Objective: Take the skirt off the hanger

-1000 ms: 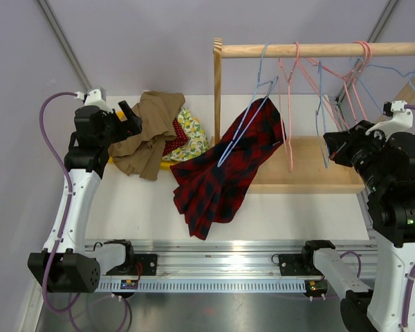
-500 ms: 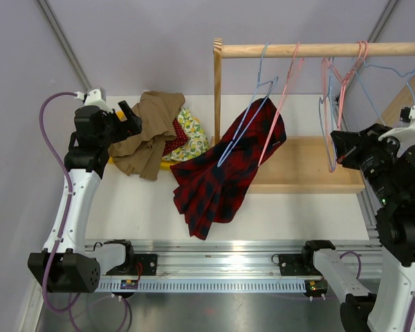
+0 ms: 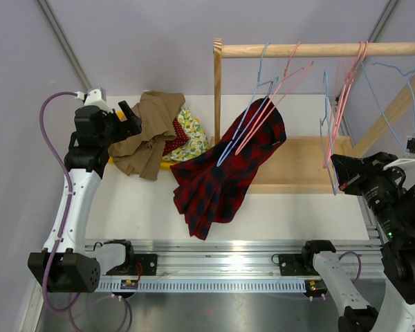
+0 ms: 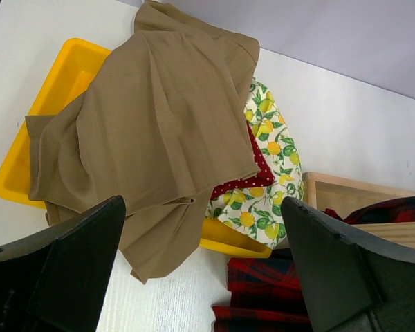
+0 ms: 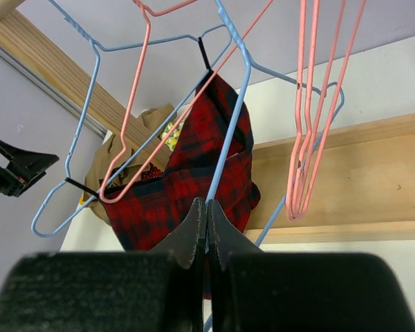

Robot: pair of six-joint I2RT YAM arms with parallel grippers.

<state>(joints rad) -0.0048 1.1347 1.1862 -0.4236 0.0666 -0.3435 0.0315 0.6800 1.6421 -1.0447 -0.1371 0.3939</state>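
Observation:
The red and dark plaid skirt point(image 3: 221, 173) point(image 5: 187, 180) point(image 4: 277, 304) hangs from a pale-blue hanger point(image 3: 245, 117) point(image 5: 83, 104) on the wooden rod, its lower half lying on the table. Black clips on that hanger hold the cloth. My right gripper point(image 3: 335, 169) point(image 5: 207, 207) is to the right of the skirt, shut on the wire of another, empty pale-blue hanger point(image 3: 328, 131) point(image 5: 228, 131). My left gripper point(image 3: 128, 114) point(image 4: 202, 207) stands open at the far left above a pile of clothes, holding nothing.
A yellow tray point(image 4: 62, 69) holds a tan garment point(image 3: 145, 131), a lemon-print cloth point(image 4: 270, 166) and a red dotted cloth point(image 4: 252, 181). The wooden rod point(image 3: 318, 50) carries pink hangers point(image 3: 346, 104); one pink hanger point(image 3: 277, 90) leans over the skirt. A wooden base tray point(image 3: 297, 173) lies below.
My right arm has drawn back toward the near right with the empty blue hanger. The pink hangers have swung, one now slanting left across the skirt. The left arm has not moved.

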